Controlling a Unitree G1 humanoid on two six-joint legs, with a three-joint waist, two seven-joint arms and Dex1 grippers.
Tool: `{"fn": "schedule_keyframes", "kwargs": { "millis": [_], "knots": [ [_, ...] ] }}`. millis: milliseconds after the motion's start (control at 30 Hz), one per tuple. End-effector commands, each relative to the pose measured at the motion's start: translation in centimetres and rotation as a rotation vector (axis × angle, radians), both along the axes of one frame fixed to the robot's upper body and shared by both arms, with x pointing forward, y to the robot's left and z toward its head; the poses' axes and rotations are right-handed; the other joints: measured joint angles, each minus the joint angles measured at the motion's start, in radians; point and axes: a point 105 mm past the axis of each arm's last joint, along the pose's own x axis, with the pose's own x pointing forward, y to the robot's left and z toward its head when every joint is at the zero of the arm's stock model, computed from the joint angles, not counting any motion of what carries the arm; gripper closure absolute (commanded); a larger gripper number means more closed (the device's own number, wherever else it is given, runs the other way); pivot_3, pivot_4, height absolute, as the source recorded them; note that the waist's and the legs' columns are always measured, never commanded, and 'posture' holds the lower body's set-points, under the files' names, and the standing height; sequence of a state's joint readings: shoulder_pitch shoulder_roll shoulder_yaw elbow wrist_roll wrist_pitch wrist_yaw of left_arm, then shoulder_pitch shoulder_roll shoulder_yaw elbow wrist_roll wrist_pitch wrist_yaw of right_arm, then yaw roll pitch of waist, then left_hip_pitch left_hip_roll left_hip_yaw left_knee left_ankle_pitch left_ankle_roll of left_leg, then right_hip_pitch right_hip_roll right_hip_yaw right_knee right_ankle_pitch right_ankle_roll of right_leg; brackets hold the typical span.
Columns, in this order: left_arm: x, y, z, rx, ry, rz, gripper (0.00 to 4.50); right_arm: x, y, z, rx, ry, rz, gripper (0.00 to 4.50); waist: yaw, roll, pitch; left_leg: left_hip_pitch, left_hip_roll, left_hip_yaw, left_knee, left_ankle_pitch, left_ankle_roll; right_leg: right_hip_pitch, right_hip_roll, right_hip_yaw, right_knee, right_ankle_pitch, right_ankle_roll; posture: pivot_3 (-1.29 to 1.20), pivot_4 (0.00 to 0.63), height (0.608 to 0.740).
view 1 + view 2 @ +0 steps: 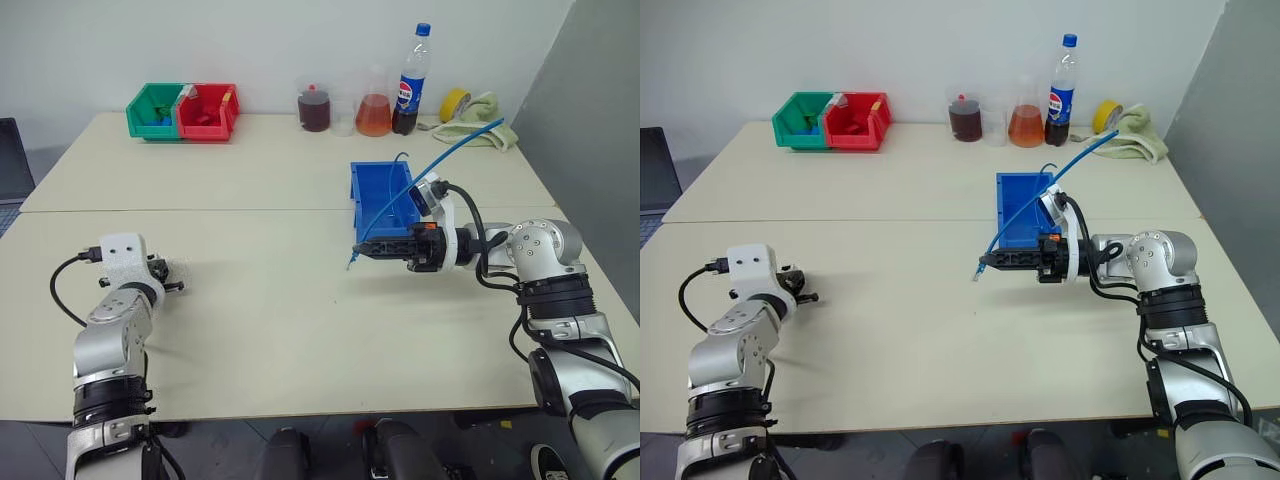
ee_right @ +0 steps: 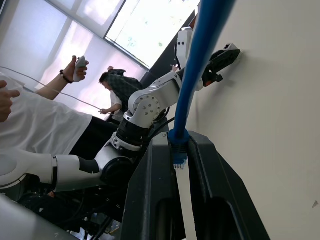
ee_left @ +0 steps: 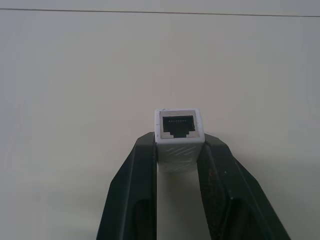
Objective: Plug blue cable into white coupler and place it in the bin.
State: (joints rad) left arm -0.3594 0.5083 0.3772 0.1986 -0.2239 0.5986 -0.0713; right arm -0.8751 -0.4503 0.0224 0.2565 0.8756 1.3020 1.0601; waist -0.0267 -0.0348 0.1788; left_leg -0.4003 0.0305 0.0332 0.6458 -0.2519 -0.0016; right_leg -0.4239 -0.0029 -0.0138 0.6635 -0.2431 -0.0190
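Fingers, left: the left gripper point(image 3: 179, 150) is clamped on the white coupler point(image 3: 179, 131), whose dark socket faces back toward the wrist.
Fingers, right: the right gripper point(image 2: 179, 150) is pinched on the blue cable point(image 1: 432, 170) just behind its plug point(image 2: 179, 161).
Cable: from the right gripper the cable arcs up and away to the far right, over the bin point(image 1: 368, 190); the plug end pokes out leftward beyond the fingertips.
Coupler: held low over the near-left part of the table point(image 1: 270, 330).
Bin: sits on the right half of the table, just behind the right gripper.
Done: both parts look to be in hand.
Left: the two parts are well apart, so aligning, plugging and dropping into the bin all remain.
Open room: a wide bare stretch of table lies between the two grippers.
Edges: the bin's near wall is close to the right gripper; the green bin point(image 1: 153, 110), red bin point(image 1: 207, 110) and bottles point(image 1: 410, 80) stand along the far edge.
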Motion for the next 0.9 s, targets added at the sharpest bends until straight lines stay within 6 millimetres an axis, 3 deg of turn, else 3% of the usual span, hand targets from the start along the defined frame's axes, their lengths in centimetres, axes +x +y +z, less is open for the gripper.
{"fn": "schedule_keyframes", "kwargs": {
  "millis": [33, 233, 367, 533, 700, 900],
  "knots": [
    [0.3, 0.1, 1.1, 0.035, -0.034, -0.003, 3.71, -0.2, -0.2, 1.0, 0.005, -0.048, 0.001, 4.39, 0.0, 0.0, 0.0, 0.0, 0.0, 0.0, 0.0, 0.0, 0.0, 0.0, 0.0, 0.0, 0.0, 0.0, 0.0, 0.0, 0.15, 0.74],
    [0.2, 0.3, 1.1, 0.035, -0.027, 0.006, 3.71, -0.2, -0.2, 1.0, 0.005, -0.05, -0.003, 4.39, 0.0, 0.0, 0.0, 0.0, 0.0, 0.0, 0.0, 0.0, 0.0, 0.0, 0.0, 0.0, 0.0, 0.0, 0.0, 0.0, 0.15, 0.74],
    [0.8, -1.3, 2.2, 0.032, -0.06, -0.101, 3.71, -0.3, -0.3, 1.0, 0.004, -0.051, 0.0, 4.39, 0.0, 0.0, 0.0, 0.0, 0.0, 0.0, 0.0, 0.0, 0.0, 0.0, 0.0, 0.0, 0.0, 0.0, 0.0, 0.0, 0.15, 0.74],
    [0.8, -8.6, 4.3, 0.098, -0.043, -0.611, 3.71, -0.3, -0.7, 1.2, -0.008, -0.065, 0.0, 4.39, 0.002, 0.0, 0.0, 0.0, 0.0, 0.0, 0.0, 0.0, 0.0, 0.0, 0.0, 0.0, 0.0, 0.0, 0.0, 0.0, 0.15, 0.74],
    [-2.1, -15.3, 4.6, 0.158, 0.028, -1.099, 3.71, -0.4, -0.8, 1.2, -0.015, -0.079, -0.001, 4.39, 0.001, 0.0, 0.0, 0.0, -0.001, 0.001, 0.0, 0.0, 0.0, 0.0, 0.0, 0.001, 0.0, 0.0, 0.0, 0.0, 0.15, 0.74],
    [-5.4, -21.1, 3.6, 0.202, 0.088, -1.538, 3.71, -0.4, -1.0, 1.5, -0.019, -0.113, -0.022, 4.39, -0.001, 0.0, 0.0, 0.0, -0.001, 0.0, 0.0, 0.0, 0.0, 0.0, 0.0, 0.001, 0.0, 0.0, 0.0, 0.0, 0.15, 0.74]
  ]
}}
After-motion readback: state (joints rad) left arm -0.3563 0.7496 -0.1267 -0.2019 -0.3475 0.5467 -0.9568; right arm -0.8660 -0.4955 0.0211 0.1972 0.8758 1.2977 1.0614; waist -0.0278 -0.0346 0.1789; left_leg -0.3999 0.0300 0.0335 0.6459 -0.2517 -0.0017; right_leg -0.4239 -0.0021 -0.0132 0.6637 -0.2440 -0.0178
